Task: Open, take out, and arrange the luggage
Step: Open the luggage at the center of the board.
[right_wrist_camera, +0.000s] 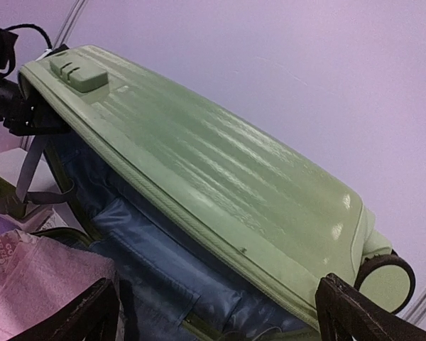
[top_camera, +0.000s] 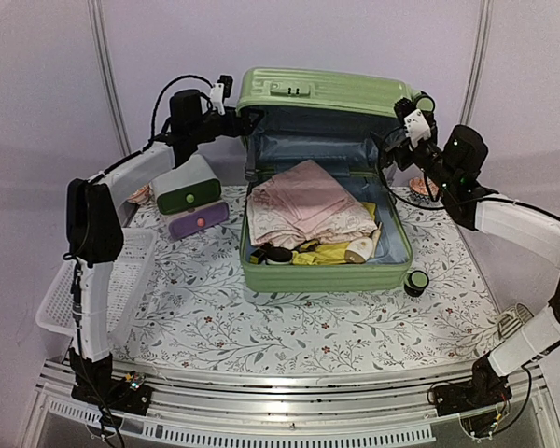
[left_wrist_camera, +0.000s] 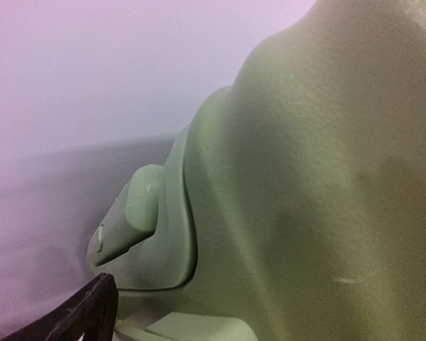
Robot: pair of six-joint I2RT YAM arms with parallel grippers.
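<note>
The light-green hard-shell suitcase (top_camera: 327,273) lies open at the middle of the floral surface (top_camera: 261,322), toward its far edge. Its ribbed lid (top_camera: 322,91) is raised, showing grey-blue lining. Folded pink clothing (top_camera: 303,207) and a yellow item (top_camera: 331,254) lie in the base. The left fingers (left_wrist_camera: 78,316) are at the lid's left top corner, spread wide, with the shell close in front of them. The right fingers (right_wrist_camera: 362,312) are at its right top corner by a wheel (right_wrist_camera: 387,280), also wide apart and gripping nothing. A drawer box (top_camera: 189,187) stands left of the suitcase.
</note>
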